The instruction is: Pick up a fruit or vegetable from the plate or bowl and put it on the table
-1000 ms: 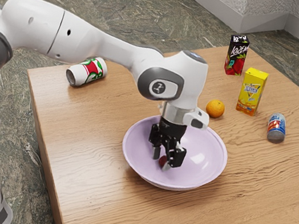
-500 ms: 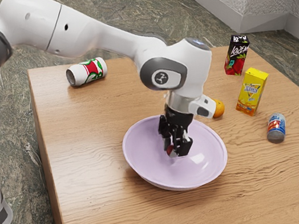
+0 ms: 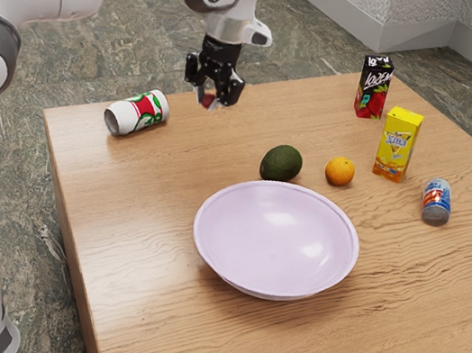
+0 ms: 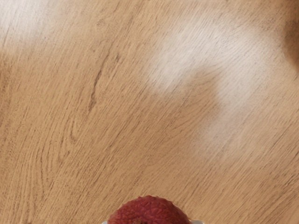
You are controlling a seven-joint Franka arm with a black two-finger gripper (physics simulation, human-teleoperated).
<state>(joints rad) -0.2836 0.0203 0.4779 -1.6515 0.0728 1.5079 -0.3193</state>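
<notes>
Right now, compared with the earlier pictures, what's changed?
My gripper has risen out of the bowl, toward the exterior view's upper left, carrying the red fruit between its fingers. An avocado that the arm was blocking has come into sight. The bowl, orange, white-and-red can, blue can, black carton and yellow carton stayed put.

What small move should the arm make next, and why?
Probably lower the gripper gently toward the table: its fingers hold what looks like a lychee from both sides, away from the bowl, with wood surface beneath the hand for setting it down.
</notes>
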